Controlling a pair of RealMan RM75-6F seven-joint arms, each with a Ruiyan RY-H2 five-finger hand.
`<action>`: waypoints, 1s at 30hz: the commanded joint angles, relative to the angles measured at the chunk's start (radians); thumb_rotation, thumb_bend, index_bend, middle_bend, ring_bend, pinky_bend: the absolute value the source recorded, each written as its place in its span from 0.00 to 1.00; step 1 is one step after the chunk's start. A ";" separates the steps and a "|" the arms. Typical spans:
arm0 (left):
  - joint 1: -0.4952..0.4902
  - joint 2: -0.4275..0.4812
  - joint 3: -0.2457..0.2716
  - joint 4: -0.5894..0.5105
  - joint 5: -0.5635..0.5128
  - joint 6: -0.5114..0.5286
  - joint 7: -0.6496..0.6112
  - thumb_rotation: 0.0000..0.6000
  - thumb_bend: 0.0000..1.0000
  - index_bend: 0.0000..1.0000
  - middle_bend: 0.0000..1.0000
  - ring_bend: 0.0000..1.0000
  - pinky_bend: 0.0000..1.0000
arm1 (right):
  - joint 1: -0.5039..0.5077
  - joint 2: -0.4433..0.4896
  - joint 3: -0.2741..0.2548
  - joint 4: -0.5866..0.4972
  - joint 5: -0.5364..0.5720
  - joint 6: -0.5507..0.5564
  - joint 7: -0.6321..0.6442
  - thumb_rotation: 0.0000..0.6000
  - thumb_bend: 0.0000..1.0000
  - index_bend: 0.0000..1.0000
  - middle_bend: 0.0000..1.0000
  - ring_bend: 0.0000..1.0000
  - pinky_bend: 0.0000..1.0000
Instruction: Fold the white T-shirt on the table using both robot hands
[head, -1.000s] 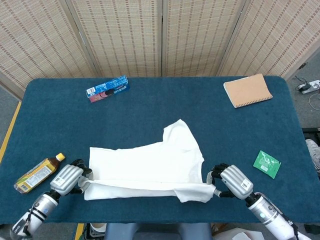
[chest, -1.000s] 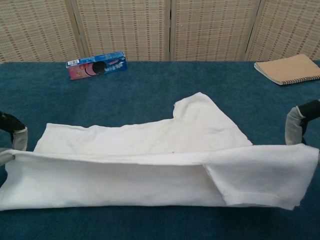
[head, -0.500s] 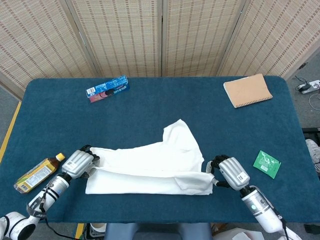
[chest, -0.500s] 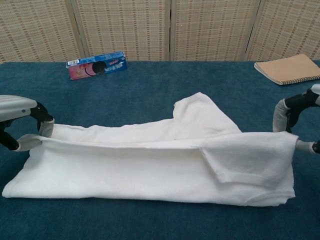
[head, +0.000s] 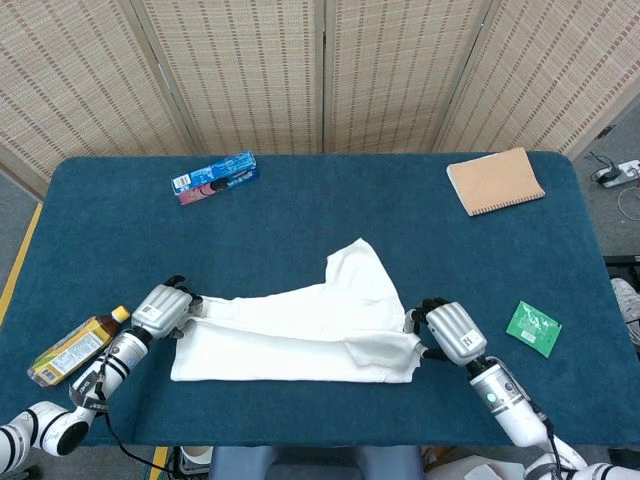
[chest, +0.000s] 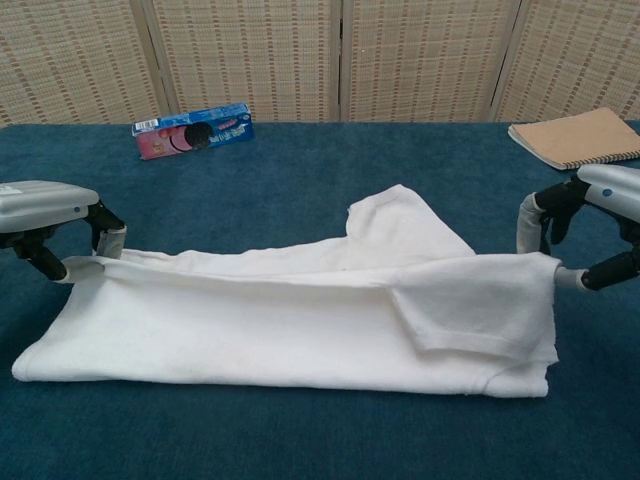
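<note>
Our left hand (head: 163, 310) pinches one end of the white T-shirt (head: 300, 340), and our right hand (head: 447, 331) pinches the opposite end; each holds the raised edge of the cloth between thumb and fingers. The shirt spans the whole gap between the two hands, lying on the blue table (head: 400, 230).

Change since one second ago: both hands have carried the near edge away from the robot and over the body of the shirt. The lifted layer, which then hung towards the chest camera, now drapes across the lower layer, and its held edge lies close to the far edge. We judge the first lengthwise fold nearly complete (the held edge is not yet released). One sleeve (head: 358, 270) projects beyond the far edge, ahead of the right hand and inboard of it, and is not yet folded in.

Surrounding items:
- A bottle (head: 76, 345) lies just outboard of the left hand, apart from it. It is the nearest obstacle if that arm swings outward.
- A green packet (head: 533, 328) lies outboard of the right hand, apart from it.
- A blue snack box (head: 215, 177) lies well ahead of the left hand.
- A brown notebook (head: 495, 181) lies well ahead of the right hand.

Nothing lies on the shirt itself.
</note>
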 joint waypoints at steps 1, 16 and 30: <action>-0.009 -0.006 -0.002 0.015 -0.017 -0.012 0.013 1.00 0.52 0.76 0.50 0.37 0.10 | 0.010 -0.018 0.011 0.016 0.008 -0.009 -0.022 1.00 0.60 0.92 0.57 0.37 0.39; -0.029 -0.008 0.000 0.040 -0.084 -0.037 0.035 1.00 0.52 0.76 0.49 0.37 0.10 | 0.041 -0.084 0.034 0.101 0.000 -0.005 -0.010 1.00 0.60 0.92 0.57 0.37 0.39; -0.033 -0.004 0.008 0.028 -0.095 -0.025 0.038 1.00 0.52 0.75 0.49 0.37 0.10 | 0.069 -0.118 0.056 0.132 -0.007 0.013 0.046 1.00 0.59 0.92 0.57 0.37 0.39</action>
